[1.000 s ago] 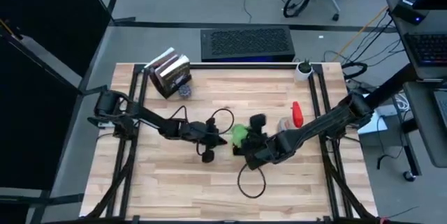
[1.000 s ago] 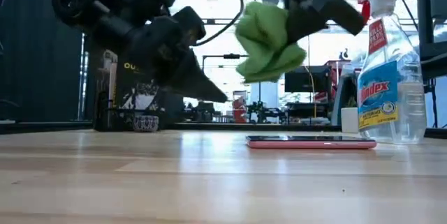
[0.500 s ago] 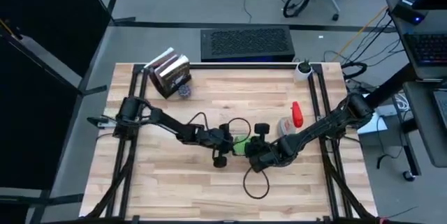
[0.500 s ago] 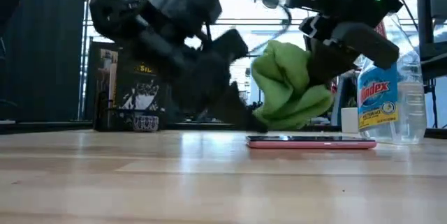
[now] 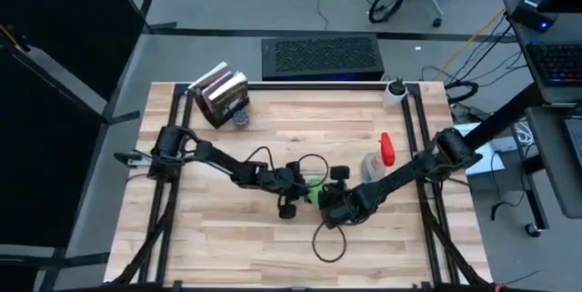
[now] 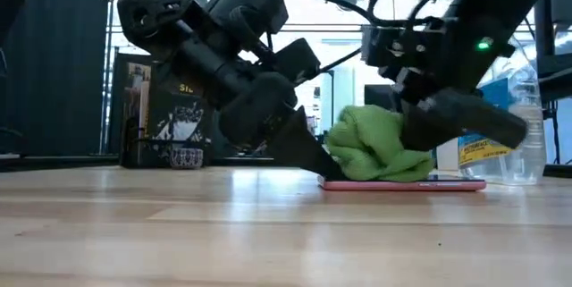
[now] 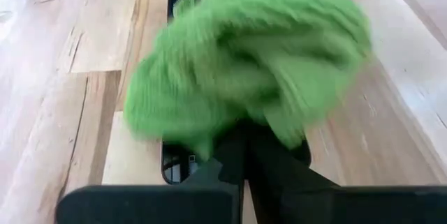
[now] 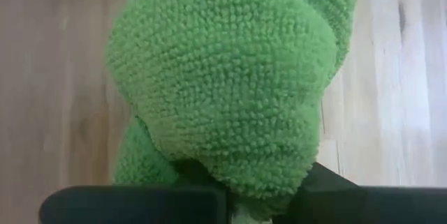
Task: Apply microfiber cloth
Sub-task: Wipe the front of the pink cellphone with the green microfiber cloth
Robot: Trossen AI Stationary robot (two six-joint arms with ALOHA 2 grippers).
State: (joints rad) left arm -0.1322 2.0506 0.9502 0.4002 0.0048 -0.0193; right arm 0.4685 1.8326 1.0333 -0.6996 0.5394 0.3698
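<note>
My right gripper (image 6: 420, 148) was clenched on the microfiber cloth (image 6: 374, 155), which sat bunched on the phone (image 6: 447, 182) near the table's (image 5: 227, 246) middle. My left gripper (image 6: 308, 157) was pressed against the phone's edge, seemingly steadying it; I could not tell whether its fingers were parted. I judged the wiping step just begun; next called for stroking along the screen under light pressure. I counted one cloth, one phone, one spray bottle (image 6: 505, 144), two arms.

Bright backlight behind dark arms in low view, motion-blurred microfiber cloth (image 7: 244, 63) in left wrist view
</note>
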